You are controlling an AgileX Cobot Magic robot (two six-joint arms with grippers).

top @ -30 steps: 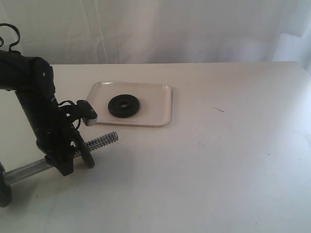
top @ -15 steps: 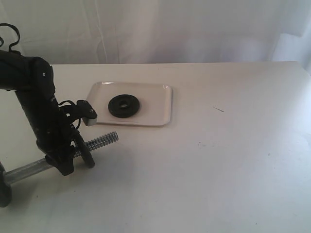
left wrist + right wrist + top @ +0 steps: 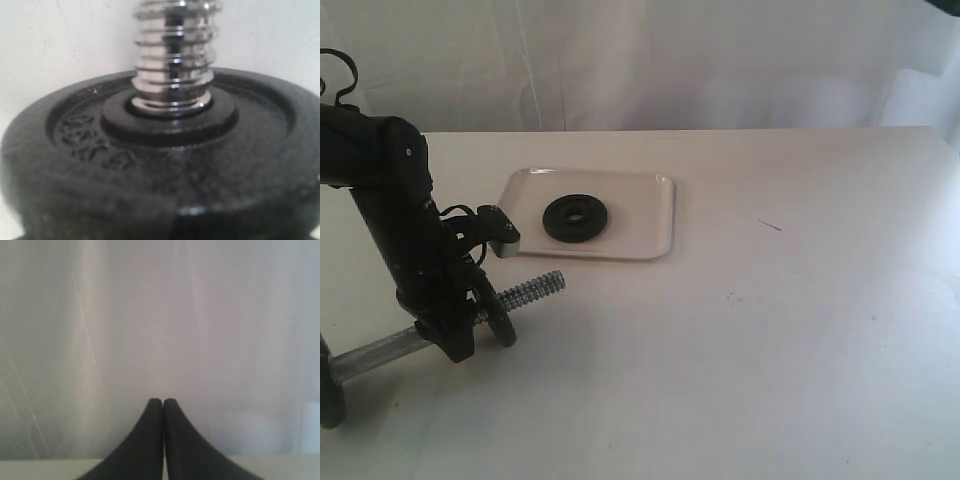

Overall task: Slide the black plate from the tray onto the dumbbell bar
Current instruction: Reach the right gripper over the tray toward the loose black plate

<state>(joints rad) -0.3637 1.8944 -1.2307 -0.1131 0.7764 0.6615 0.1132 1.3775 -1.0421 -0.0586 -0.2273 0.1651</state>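
my left gripper (image 3: 460, 338) is down near the desk's (image 3: 770, 340) left edge, toward the near corner, close against the dumbbell bar (image 3: 532, 291). the bar lies slanted across that corner, its coarse threaded end poking out toward the tray (image 3: 655, 215). a mounted disc (image 3: 500, 314) stands on edge on the bar just behind the threads. it fills my left wrist view, with raised lettering on its face and the chrome threads passing through its centre hole. my fingertips don't show there, and from outside they blend into the dark disc, so i cannot tell whether they are apart or clamped on it. the black plate (image 3: 575, 217) lies flat in the tray, a little left of its middle, well apart from the bar. the tray sits toward the desk's far edge, left of centre. my right gripper (image 3: 163, 405) has its two fingers pressed together on nothing, pointing at the pale curtain (image 3: 160, 315).
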